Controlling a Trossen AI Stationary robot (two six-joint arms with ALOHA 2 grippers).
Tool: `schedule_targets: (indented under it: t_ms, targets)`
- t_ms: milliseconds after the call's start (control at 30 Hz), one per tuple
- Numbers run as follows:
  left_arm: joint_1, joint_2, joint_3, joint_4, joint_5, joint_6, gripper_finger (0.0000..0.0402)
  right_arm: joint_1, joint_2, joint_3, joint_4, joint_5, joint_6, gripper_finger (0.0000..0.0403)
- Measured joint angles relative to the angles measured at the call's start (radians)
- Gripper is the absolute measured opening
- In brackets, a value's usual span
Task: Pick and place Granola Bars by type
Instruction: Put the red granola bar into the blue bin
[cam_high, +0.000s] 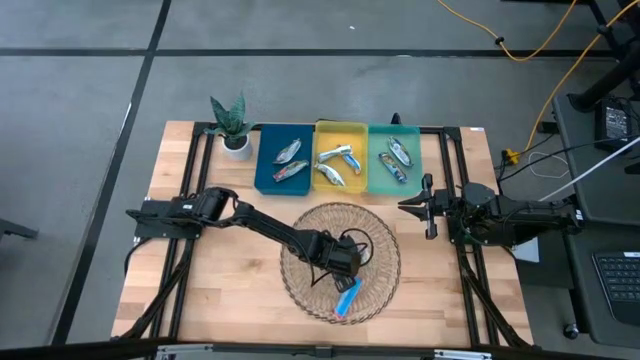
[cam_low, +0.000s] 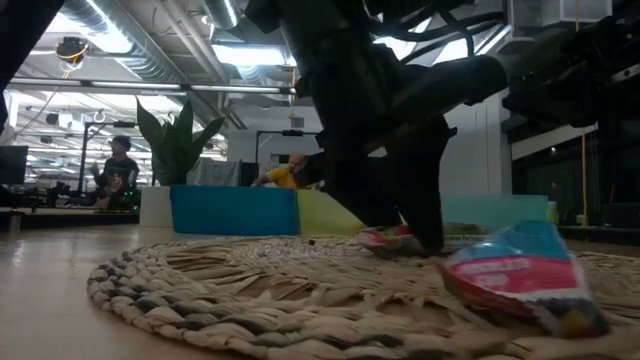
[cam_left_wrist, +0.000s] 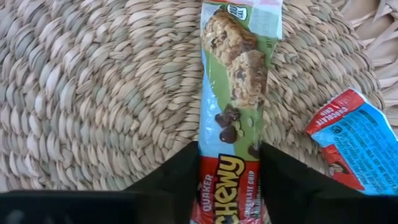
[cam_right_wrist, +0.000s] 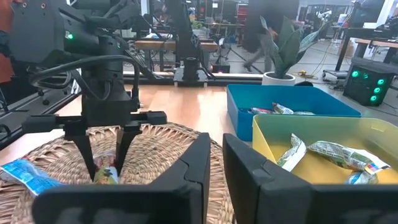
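A green, light-blue and red granola bar (cam_left_wrist: 239, 81) lies flat on the floor of the round wicker basket (cam_high: 300, 285). My left gripper (cam_left_wrist: 229, 180) reaches down into the basket and is closing on the bar's red end. A second, blue granola bar (cam_left_wrist: 351, 140) lies in the basket beside it, near the front rim (cam_high: 348, 297). More bars lie in the blue tray (cam_high: 270, 170), the yellow tray (cam_high: 340, 128) and the green tray (cam_high: 412, 165). My right gripper (cam_high: 410, 207) waits slightly open at the table's right, level above the wood. My left gripper has the bar's two long sides at its red end (cam_left_wrist: 230, 177) between the two fingers (cam_left_wrist: 180, 180). The fingers slant down from above and lie across the bar. The bar rests flat on the basket's woven floor, its green end pointing away from the gripper.
A potted plant (cam_high: 232, 125) stands at the far left, next to the blue tray. The three trays sit side by side along the far edge behind the basket. Bare wood lies left and right of the basket. People show in the room beyond the table.
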Motion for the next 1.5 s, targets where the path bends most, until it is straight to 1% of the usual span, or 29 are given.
schedule_targets:
  t_ms: [200, 367, 467, 700, 933, 1267, 1400, 1500]
  targets:
    - [-0.004, -0.014, 0.002, -0.024, 0.012, -0.015, 0.0089, 0.0, 0.0, 0.0, 0.0, 0.0, 0.0, 0.0048]
    - [-0.004, -0.021, 0.051, -0.098, -0.018, -0.003, 0.0069, 0.0, 0.0, 0.0, 0.0, 0.0, 0.0, 0.0048]
    - [-0.004, -0.025, 0.092, -0.127, -0.036, 0.025, 0.0066, 0.0, 0.0, 0.0, 0.0, 0.0, 0.0, 0.0048]
    - [-0.004, -0.027, 0.222, -0.25, -0.075, 0.097, 0.0065, 0.0, 0.0, 0.0, 0.0, 0.0, 0.0, 0.0048]
    - [-0.001, -0.028, 0.404, -0.389, -0.128, 0.212, 0.0065, 0.0, 0.0, 0.0, 0.0, 0.0, 0.0, 0.0048]
    - [0.024, -0.031, 0.64, -0.481, -0.181, 0.332, 0.0065, 0.0, 0.0, 0.0, 0.0, 0.0, 0.0, 0.0049]
    - [0.043, -0.088, 0.616, -0.495, -0.195, 0.357, 0.0065, 0.0, 0.0, 0.0, 0.0, 0.0, 0.0, 0.0049]
    - [0.062, -0.131, 0.618, -0.555, -0.232, 0.373, 0.0065, 0.0, 0.0, 0.0, 0.0, 0.0, 0.0, 0.0049]
